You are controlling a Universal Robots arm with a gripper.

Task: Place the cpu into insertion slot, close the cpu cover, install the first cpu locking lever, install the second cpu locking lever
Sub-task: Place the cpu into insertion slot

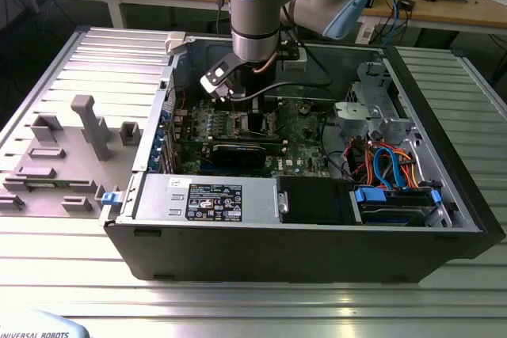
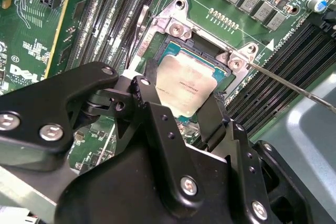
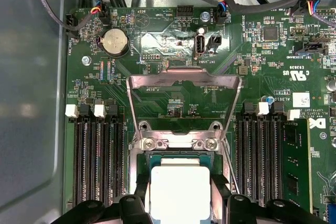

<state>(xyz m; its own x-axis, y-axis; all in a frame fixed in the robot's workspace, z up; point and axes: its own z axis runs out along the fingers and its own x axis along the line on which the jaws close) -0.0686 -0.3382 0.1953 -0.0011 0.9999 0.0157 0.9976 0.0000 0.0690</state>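
Squarely over the silver-rimmed square insertion slot, the black gripper clamps the flat silver-grey cpu by opposite edges; the thin silver cpu cover lies open.

The ribbed metal table carries the open computer case and grey fixture blocks.

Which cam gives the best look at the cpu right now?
Second wrist view: the cpu sits mid-picture, its silver top and print plain, at the insertion slot. The first wrist view shows the top too, but at the picture's edge. In the exterior view the arm stands over that spot.
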